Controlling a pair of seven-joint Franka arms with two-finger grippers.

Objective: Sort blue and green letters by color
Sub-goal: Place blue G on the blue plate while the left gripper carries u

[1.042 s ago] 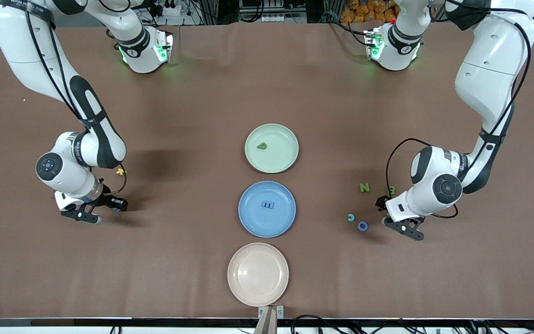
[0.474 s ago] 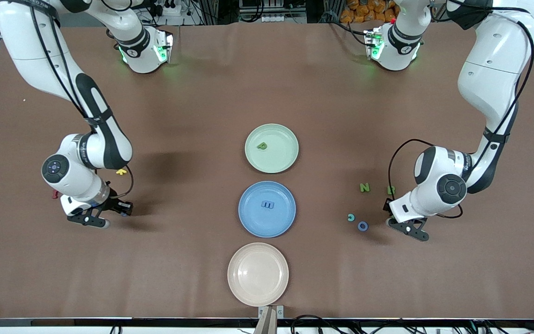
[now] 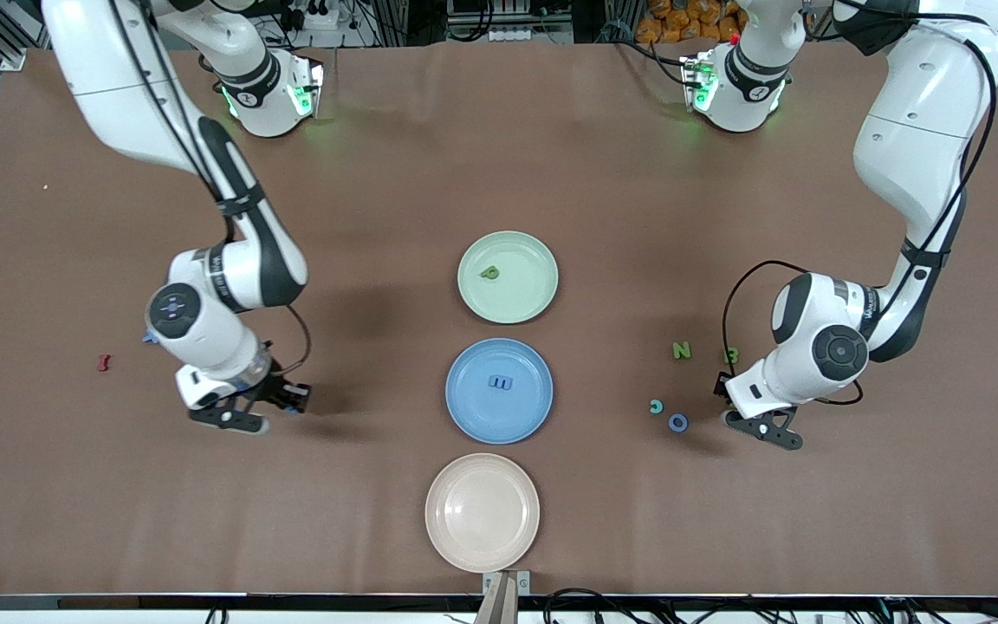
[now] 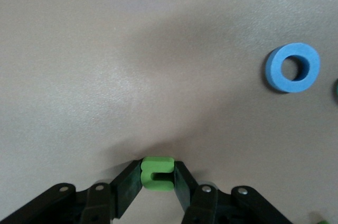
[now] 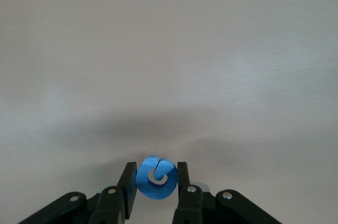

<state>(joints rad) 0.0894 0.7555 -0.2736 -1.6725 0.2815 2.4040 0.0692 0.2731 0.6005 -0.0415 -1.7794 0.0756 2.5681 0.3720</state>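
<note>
My left gripper (image 3: 735,409) is shut on a bright green letter (image 4: 157,174), low over the table beside a blue ring letter (image 3: 678,422) and a small teal c (image 3: 656,406). A green N (image 3: 681,350) and a green B (image 3: 731,354) lie farther from the front camera. Between the red letter and the blue plate, my right gripper (image 3: 261,407) is shut on a round blue letter (image 5: 156,177). The green plate (image 3: 529,299) holds one green letter (image 3: 489,272). The blue plate (image 3: 473,416) holds one blue letter (image 3: 500,382).
An empty pale pink plate (image 3: 482,512) sits nearest the front camera, in line with the two others. A tiny red letter (image 3: 103,362) lies toward the right arm's end of the table.
My right arm has carried the blue letter from beside the red letter toward the plates. My left gripper has shut on the green letter and hardly moved.
</note>
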